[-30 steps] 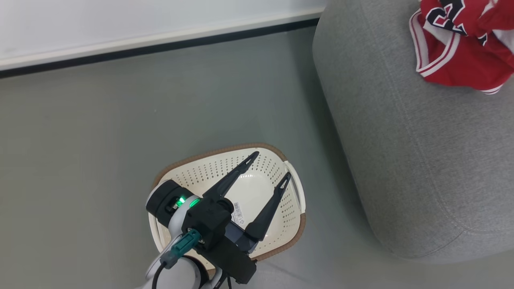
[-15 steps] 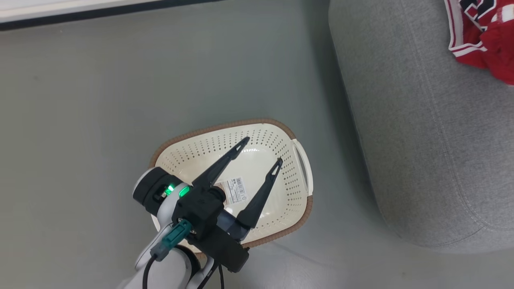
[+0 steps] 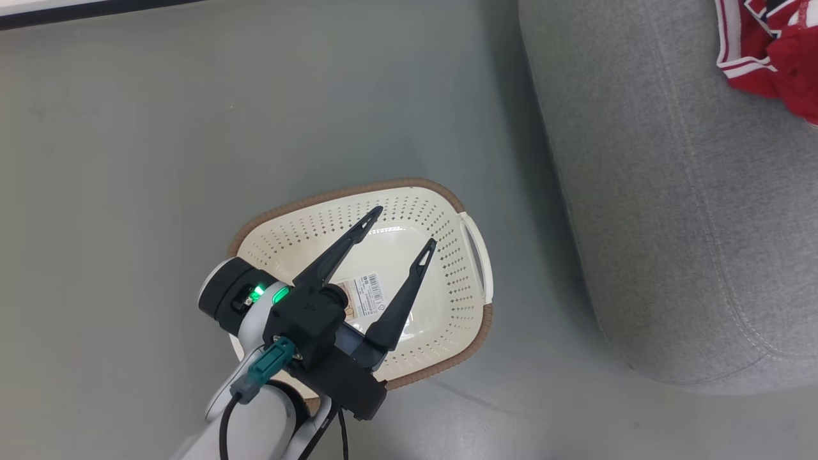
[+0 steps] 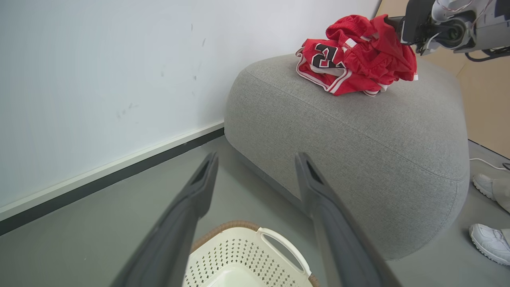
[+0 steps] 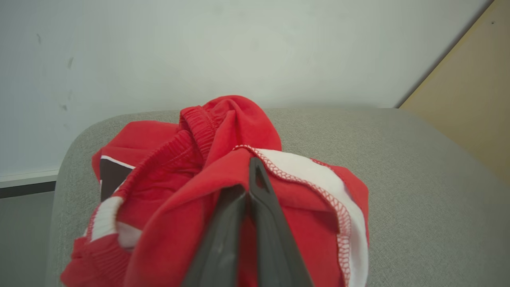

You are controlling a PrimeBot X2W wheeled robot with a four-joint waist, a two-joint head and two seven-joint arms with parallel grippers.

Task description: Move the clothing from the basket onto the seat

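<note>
Your left claw [image 3: 404, 227] hangs spread above the cream perforated plastic basket [image 3: 300, 239]. The right wrist view adds your right claw [image 5: 248, 179] clenched on red white-trimmed clothing [image 5: 223, 127] lying on the grey upholstered seat [image 5: 418, 167].

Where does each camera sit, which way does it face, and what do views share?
Head view: on the head, looking down at the floor, the basket and the seat edge; left claw open over the basket, forearm below.
Left wrist view: on the left wrist, looking along its open claw toward the wall and seat; the right arm reaches the clothing.
Right wrist view: on the right wrist, looking along the right claw, shut on the clothing, toward the wall.
Shared: head and left wrist both show basket, seat, clothing.
</note>
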